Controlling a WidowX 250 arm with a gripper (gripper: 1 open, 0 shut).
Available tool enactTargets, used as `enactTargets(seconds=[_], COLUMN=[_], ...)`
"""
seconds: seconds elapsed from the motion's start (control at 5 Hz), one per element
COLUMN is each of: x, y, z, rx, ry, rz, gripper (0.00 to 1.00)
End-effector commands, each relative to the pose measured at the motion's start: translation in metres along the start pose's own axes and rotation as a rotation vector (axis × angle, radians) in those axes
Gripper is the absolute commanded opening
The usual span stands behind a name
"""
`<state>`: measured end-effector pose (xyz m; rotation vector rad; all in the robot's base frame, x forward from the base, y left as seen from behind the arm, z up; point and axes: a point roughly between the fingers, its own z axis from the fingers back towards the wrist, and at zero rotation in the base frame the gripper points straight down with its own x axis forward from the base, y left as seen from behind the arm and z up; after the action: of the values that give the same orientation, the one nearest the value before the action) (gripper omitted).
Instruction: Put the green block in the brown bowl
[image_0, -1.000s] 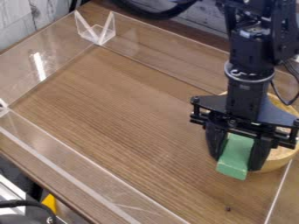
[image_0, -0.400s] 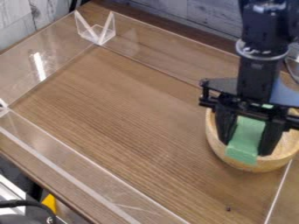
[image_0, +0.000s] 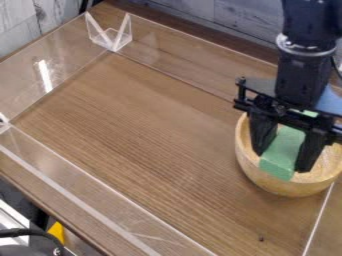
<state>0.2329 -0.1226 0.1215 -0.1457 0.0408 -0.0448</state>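
So that it drops inside, I am holding the green block (image_0: 283, 157) in the hand (image_0: 289, 163), clamped at a tilt over the brown bowl (image_0: 254, 168) at the right.

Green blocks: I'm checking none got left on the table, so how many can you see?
1. The green block is between the gripper jaws, over the brown bowl at right. The arm could hide something behind it.

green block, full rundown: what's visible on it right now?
The green block is a plain bright green flat bar, looks like painted wood or plastic. It hangs tilted, upper end between the dark fingers of the gripper, lower end over the brown bowl. How far it is above the bowl's floor can't be told. Its upper part is hidden by the gripper.
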Motion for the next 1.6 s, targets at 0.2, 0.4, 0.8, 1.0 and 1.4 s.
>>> enactTargets(seconds=[0.2, 0.4, 0.8, 1.0, 1.4], x=[0.011, 0.01, 0.016, 0.022, 0.03], y=[-0.004, 0.001, 0.002, 0.005, 0.021], z=[0.005, 0.005, 0.0, -0.002, -0.005], rx=[-0.008, -0.013, -0.013, -0.012, -0.012], ry=[-0.035, -0.039, -0.041, -0.039, -0.036], rz=[-0.073, -0.052, -0.017, -0.013, 0.008], gripper=[0.0, 0.0, 0.0, 0.0, 0.0])
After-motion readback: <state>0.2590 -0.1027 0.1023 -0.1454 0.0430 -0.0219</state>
